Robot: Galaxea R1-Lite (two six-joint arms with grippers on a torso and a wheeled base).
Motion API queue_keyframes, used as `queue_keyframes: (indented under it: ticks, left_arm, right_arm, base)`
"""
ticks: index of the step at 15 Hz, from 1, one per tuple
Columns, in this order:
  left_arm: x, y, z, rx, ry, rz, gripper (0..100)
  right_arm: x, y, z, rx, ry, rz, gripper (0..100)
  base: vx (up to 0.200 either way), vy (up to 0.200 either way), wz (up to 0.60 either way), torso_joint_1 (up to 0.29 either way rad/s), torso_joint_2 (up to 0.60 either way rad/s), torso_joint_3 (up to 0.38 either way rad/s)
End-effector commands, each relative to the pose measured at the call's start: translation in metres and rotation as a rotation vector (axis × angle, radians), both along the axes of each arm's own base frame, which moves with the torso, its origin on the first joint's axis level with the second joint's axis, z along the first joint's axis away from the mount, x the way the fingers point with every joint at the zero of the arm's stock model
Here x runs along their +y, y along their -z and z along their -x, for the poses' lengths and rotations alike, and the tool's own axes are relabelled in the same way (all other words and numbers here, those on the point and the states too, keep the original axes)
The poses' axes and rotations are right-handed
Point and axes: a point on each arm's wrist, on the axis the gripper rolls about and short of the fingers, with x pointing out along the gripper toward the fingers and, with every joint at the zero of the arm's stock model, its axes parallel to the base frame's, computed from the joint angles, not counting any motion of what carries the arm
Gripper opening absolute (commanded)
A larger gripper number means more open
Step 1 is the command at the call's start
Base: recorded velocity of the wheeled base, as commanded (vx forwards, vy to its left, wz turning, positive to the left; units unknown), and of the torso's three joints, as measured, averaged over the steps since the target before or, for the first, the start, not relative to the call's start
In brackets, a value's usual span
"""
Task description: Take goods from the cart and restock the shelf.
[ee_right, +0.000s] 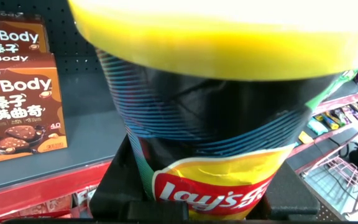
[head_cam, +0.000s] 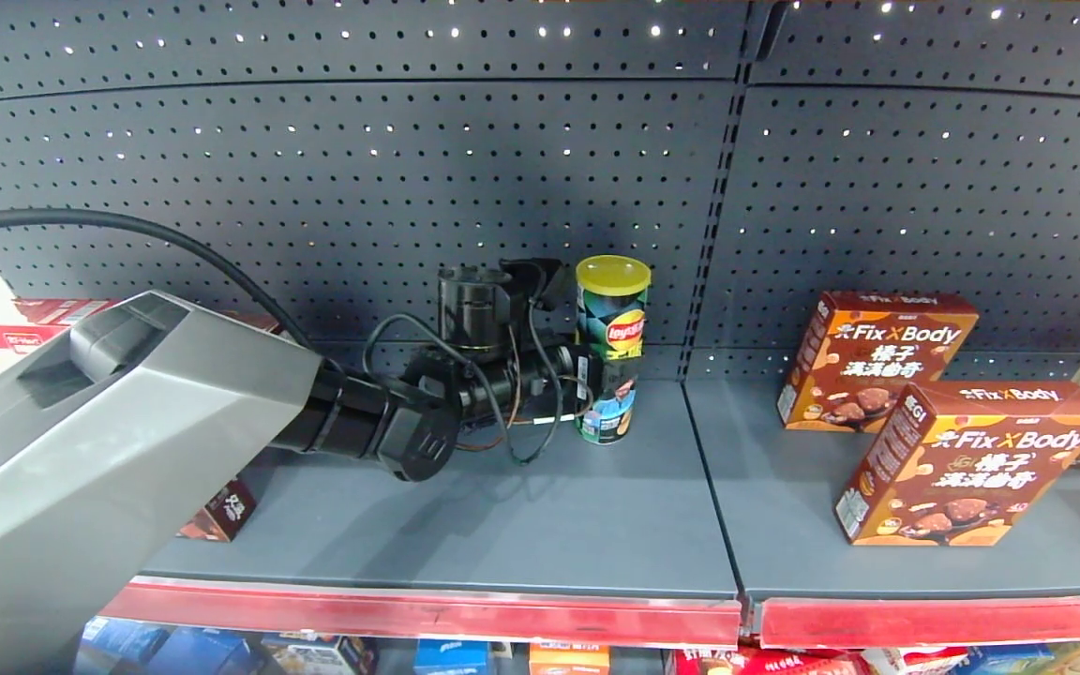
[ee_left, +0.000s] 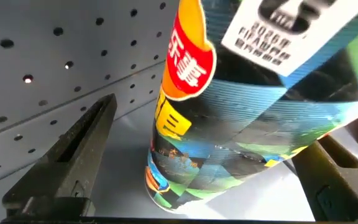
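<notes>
1. One chip can [head_cam: 612, 314] stands upright on the shelf [head_cam: 540, 516], between the spread fingers [ee_left: 73, 155] of our left gripper [head_cam: 602, 392]. One finger is clear of the can.
2. Our right gripper [ee_right: 197, 208] clasps a second chip can [ee_right: 216, 124], which we judge is not yet shelved.
3. We cannot tell whether the left gripper's other finger touches the can, or how many goods remain to fetch.
</notes>
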Motion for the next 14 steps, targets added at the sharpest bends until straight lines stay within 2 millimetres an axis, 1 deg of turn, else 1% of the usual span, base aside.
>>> queue_keyframes:
  ticks: [1, 9, 14]
  left_arm:
    - [0.001, 0.002, 0.001, 0.005, -0.001, -0.004, 0]
    - [0.001, 0.003, 0.000, 0.007, -0.010, -0.005, 0]
    - [-0.011, 0.003, 0.012, 0.011, -0.030, -0.016, 0]
  right_arm:
    - [0.000, 0.000, 0.000, 0.001, 0.000, 0.000, 0]
    - [0.000, 0.004, -0.001, 0.009, 0.000, -0.002, 0]
    - [0.000, 0.003, 0.000, 0.003, -0.002, 0.000, 0]
  base:
    - [0.000, 0.000, 0.00, 0.000, 0.00, 0.000]
    - [0.000, 0.000, 0.00, 0.000, 0.00, 0.000]
    - [0.000, 0.000, 0.00, 0.000, 0.00, 0.000]
